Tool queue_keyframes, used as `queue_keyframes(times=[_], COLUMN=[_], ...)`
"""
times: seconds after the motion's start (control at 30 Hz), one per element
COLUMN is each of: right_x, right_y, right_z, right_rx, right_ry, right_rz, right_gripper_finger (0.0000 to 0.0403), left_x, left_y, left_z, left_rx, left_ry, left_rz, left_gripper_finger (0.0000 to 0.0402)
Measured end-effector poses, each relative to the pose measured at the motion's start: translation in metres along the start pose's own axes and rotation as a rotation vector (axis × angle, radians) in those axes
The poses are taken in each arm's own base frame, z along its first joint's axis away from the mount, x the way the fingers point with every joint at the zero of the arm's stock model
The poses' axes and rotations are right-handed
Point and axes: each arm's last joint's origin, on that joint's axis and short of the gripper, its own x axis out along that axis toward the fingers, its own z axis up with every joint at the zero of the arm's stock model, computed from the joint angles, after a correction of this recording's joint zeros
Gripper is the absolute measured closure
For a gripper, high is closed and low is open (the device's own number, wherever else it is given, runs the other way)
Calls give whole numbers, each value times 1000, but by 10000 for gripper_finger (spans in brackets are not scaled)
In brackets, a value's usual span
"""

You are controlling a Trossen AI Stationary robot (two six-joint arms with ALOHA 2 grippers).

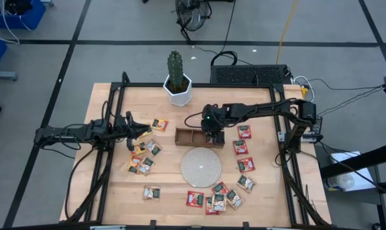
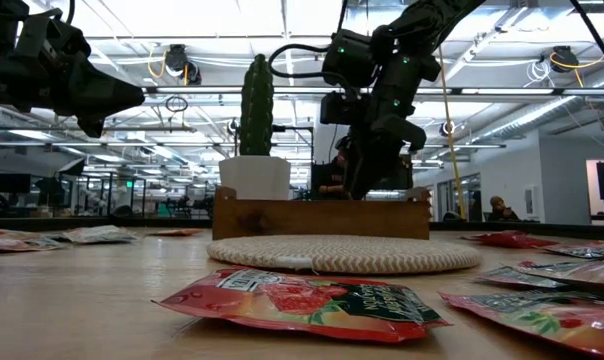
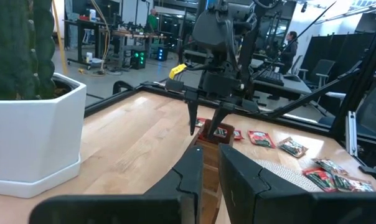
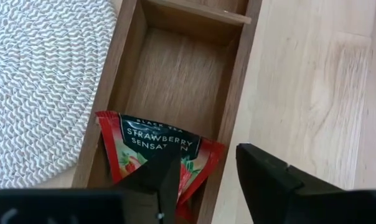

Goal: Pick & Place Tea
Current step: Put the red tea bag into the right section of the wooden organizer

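A red strawberry tea sachet lies tilted in the right-end compartment of the brown wooden tray, its corners against the two long walls. My right gripper hangs open just over it, pointing steeply down, with one finger in front of the sachet's near corner. More tea sachets lie scattered on the table. My left gripper waits slightly open and level above the table's left side, away from the tray. My right gripper stands open over the sachet in the tray. One finger hides the sachet's near corner, so I cannot tell whether it touches the wrapper. The other finger is just outside the tray's long wall, apart from the sachet.
A round pale woven disc lies just in front of the tray. A cactus in a white pot stands at the far edge behind it. The tray's other two compartments are to the left of my right gripper.
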Motion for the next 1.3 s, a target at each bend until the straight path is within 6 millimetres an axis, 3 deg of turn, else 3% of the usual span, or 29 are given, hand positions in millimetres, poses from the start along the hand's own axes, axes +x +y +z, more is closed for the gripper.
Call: queue_keyframes(times=[0.3,0.73,1.3], right_x=[0,0,-13], right_y=[0,0,1], right_z=[0,1,9], right_rx=[-17,-60,-95], right_ry=[-4,-14,-89], right_rz=[-1,-6,-42], right_gripper_finger=[292,399,403], left_x=[0,0,0], left_y=[0,0,0], left_z=[0,0,0], left_rx=[0,0,0], left_ry=[0,0,0], left_rz=[0,0,1], left_gripper_finger=[350,350,350])
